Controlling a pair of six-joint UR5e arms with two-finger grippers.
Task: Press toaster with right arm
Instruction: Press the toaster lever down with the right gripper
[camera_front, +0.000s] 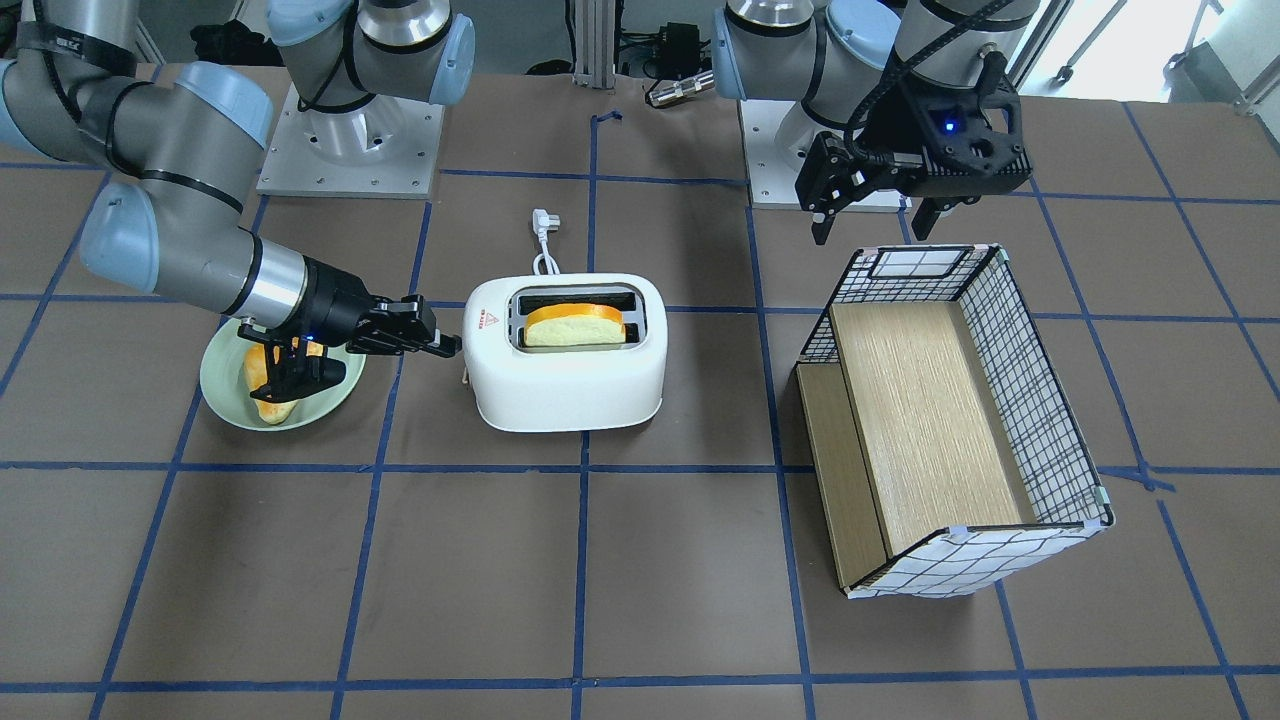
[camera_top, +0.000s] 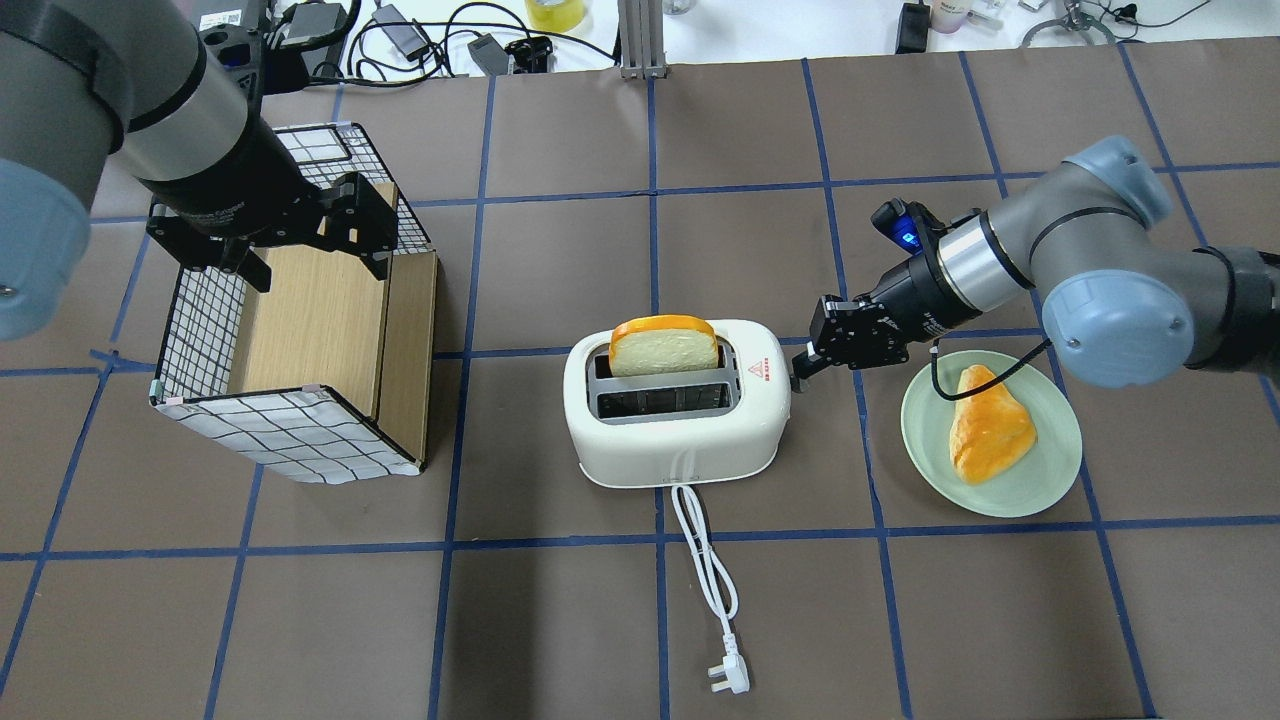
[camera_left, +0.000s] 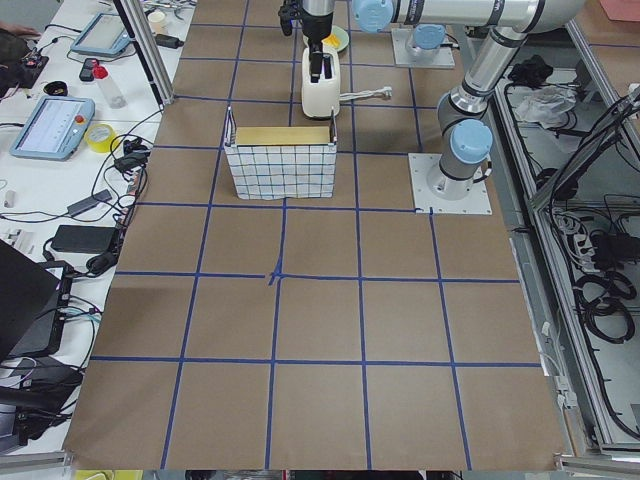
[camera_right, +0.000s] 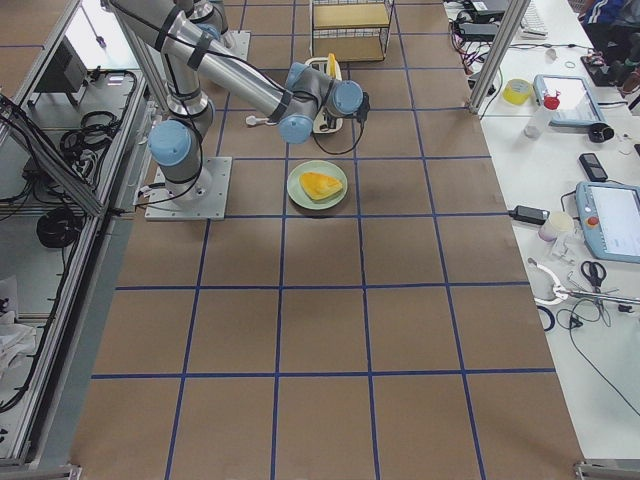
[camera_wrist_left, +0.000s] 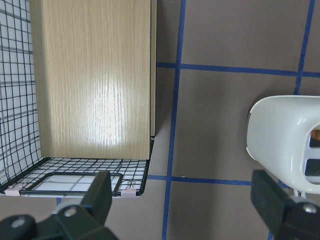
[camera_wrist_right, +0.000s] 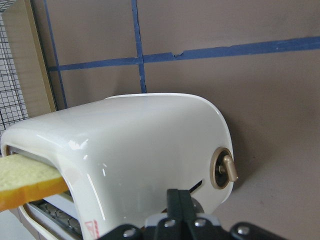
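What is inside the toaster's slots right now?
In the toaster, a bread slice stands in the slot farther from the robot, its top poking out. The nearer slot shows only wire guides. The slice's lower part is hidden inside the toaster.

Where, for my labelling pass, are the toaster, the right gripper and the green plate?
toaster (camera_top: 680, 445): overhead exterior view, its white near side wall.
right gripper (camera_top: 799, 376): overhead exterior view, between its closed fingertips.
green plate (camera_top: 1050, 472): overhead exterior view, bare lower-right rim.

The toaster (camera_front: 565, 385) is glossy smooth plastic, the table (camera_front: 680, 560) matt, the box (camera_front: 930, 420) wood-grain panels within wire grid.
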